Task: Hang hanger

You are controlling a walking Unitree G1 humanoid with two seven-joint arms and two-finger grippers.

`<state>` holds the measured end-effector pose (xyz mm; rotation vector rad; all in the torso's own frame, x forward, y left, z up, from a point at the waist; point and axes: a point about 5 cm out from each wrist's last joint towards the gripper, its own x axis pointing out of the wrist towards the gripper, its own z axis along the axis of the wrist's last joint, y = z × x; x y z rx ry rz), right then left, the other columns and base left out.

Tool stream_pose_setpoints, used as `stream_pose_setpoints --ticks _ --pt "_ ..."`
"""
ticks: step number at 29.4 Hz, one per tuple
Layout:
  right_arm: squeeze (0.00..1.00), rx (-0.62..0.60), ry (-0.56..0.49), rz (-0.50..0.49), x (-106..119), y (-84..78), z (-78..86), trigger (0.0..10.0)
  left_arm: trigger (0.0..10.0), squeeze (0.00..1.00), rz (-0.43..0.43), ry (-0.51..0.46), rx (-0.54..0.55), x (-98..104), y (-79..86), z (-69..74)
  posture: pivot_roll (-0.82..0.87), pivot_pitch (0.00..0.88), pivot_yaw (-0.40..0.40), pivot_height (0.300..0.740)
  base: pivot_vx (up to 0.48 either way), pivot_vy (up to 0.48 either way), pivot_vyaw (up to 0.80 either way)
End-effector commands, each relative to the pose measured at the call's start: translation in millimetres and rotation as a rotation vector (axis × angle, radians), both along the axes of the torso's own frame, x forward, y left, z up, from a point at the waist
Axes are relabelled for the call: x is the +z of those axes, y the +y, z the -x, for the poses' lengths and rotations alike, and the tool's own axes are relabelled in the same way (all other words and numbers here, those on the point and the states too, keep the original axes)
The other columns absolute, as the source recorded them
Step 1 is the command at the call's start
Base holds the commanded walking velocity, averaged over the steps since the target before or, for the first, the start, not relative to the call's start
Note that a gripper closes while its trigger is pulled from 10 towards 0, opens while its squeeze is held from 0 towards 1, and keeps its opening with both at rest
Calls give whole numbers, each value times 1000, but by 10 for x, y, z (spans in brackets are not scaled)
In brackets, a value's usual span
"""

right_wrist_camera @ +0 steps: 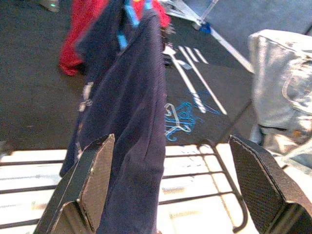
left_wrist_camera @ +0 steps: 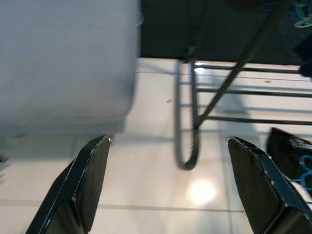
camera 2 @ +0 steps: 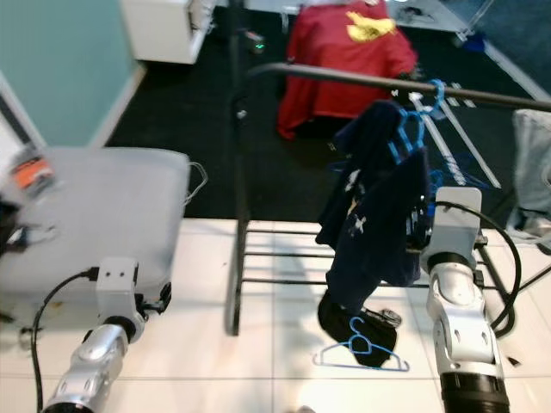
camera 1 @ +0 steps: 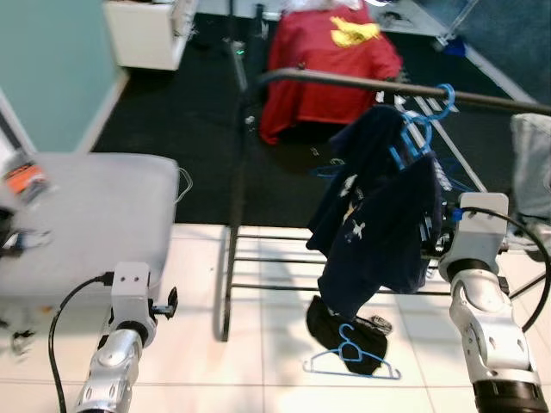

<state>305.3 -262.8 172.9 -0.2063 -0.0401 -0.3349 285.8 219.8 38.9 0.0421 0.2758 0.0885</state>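
A blue hanger (camera 1: 422, 125) carrying a navy garment (camera 1: 379, 224) hangs by its hook from the dark top rail (camera 1: 344, 80) of a clothes rack. My right gripper (right_wrist_camera: 170, 141) is open just beside the garment's right side, level with its middle; the cloth hangs in front of one finger (right_wrist_camera: 92, 180). In the eye views the right wrist (camera 1: 476, 231) stands right of the garment. My left gripper (left_wrist_camera: 168, 141) is open and holds nothing, low over the white tiles beside a grey ottoman (camera 1: 86, 215).
A second blue hanger (camera 1: 351, 354) lies on a dark cloth (camera 1: 327, 327) on the floor under the rack. A red garment (camera 1: 327, 60) hangs behind the rail. A grey bag (camera 1: 532, 163) stands at the right. Loose blue hangers (right_wrist_camera: 178, 119) lie on the dark carpet.
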Motion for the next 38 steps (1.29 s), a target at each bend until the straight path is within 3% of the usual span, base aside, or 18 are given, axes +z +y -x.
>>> stream_pose_setpoints --ticks 1,4,7,8,11,12,13,16,26,29,38 --pt "0 -57 33 10 -100 -148 84 10000 10000 0 -3 28 -18 -64 -20 40 31 163 -97 740 0 0 0" --pt "0 -70 66 6 -201 -195 116 10000 10000 0 13 9 -36 -47 -24 47 31 163 -97 740 0 0 0" --pt "0 -107 232 -61 -641 -334 245 10000 10000 0 23 12 -84 -56 -57 59 28 161 -101 740 0 -149 0" --pt "0 -89 292 -105 -814 -341 296 10000 10000 0 20 18 -89 -68 -71 62 31 162 -102 740 0 -465 0" --pt "0 -74 327 -135 -919 -338 332 10000 10000 0 18 20 -91 -73 -79 65 30 161 -103 740 0 -465 0" --pt "0 -51 389 -186 -1133 -316 438 10000 10000 0 13 27 -92 -99 -86 77 33 161 -107 740 0 -469 0" --pt "0 -51 389 -186 -1133 -316 438 10000 10000 0 13 27 -92 -99 -86 77 33 161 -107 740 0 -469 0" --pt "0 -26 472 -262 -1441 -276 644 10000 10000 0 -6 37 -100 -144 -85 112 38 166 -107 740 0 -469 0" --pt "0 8 502 -322 -1639 -224 866 10000 10000 0 -32 57 -129 -204 -79 184 39 168 -104 740 0 -471 0" --pt "0 104 485 -425 -1784 -106 1026 10000 10000 0 2 128 -142 -386 -200 362 33 166 -96 740 0 -472 0" --pt "0 133 483 -451 -1848 -115 1052 10000 10000 0 13 134 -136 -389 -155 339 37 159 -97 740 0 -472 0"
